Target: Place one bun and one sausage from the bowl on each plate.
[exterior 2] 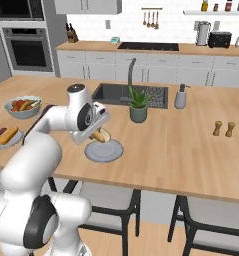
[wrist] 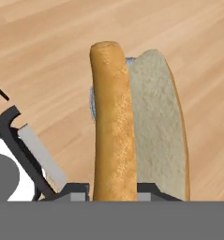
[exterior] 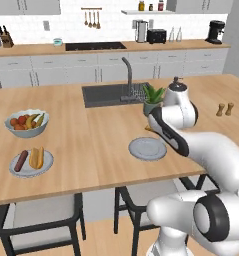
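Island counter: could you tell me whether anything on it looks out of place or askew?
Nothing stands out. One plate holds a bun and sausage; the near plate is bare, under the tool's bun.

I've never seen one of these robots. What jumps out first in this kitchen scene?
The white arm's gripper holds a bun above an empty plate at the wooden counter's near edge. Far to the left, another plate already carries a bun and a sausage, beside a fruit bowl.

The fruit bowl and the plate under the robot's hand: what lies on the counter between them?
Bare wood between the fruit bowl and that plate, in the left base view.
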### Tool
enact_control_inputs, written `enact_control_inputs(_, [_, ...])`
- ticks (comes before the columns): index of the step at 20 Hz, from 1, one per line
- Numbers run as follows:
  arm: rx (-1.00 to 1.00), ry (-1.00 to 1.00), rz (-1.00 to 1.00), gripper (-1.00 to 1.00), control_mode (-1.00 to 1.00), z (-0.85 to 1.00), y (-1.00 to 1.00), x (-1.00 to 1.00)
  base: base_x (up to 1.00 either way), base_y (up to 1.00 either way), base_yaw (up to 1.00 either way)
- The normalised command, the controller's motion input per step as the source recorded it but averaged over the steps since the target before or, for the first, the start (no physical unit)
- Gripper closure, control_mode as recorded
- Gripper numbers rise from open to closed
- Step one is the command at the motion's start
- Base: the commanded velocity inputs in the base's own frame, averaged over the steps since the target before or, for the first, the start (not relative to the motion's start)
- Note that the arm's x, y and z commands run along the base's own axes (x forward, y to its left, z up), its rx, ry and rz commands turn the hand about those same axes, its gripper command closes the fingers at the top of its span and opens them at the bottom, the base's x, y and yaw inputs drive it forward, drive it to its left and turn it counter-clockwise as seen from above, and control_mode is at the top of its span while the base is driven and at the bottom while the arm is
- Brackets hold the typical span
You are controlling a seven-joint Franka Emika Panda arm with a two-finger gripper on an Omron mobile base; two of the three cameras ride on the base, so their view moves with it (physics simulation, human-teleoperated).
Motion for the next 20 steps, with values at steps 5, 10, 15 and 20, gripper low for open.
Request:
enact_control_inputs(5, [0.06, 0.00, 0.00, 1.00, -1.00, -0.58, 0.00, 0.91, 0.00, 0.00, 0.00])
enact_control_inputs(10, [0.14, 0.01, 0.00, 1.00, -1.00, -0.73, -0.07, 0.57, 0.00, 0.00, 0.00])
enact_control_inputs(15, [0.07, 0.00, 0.00, 1.00, -1.00, -0.53, -0.13, 0.51, 0.00, 0.00, 0.00])
enact_control_inputs(20, [0.00, 0.00, 0.00, 1.00, -1.00, -0.42, -0.01, 0.32, 0.00, 0.00, 0.00])
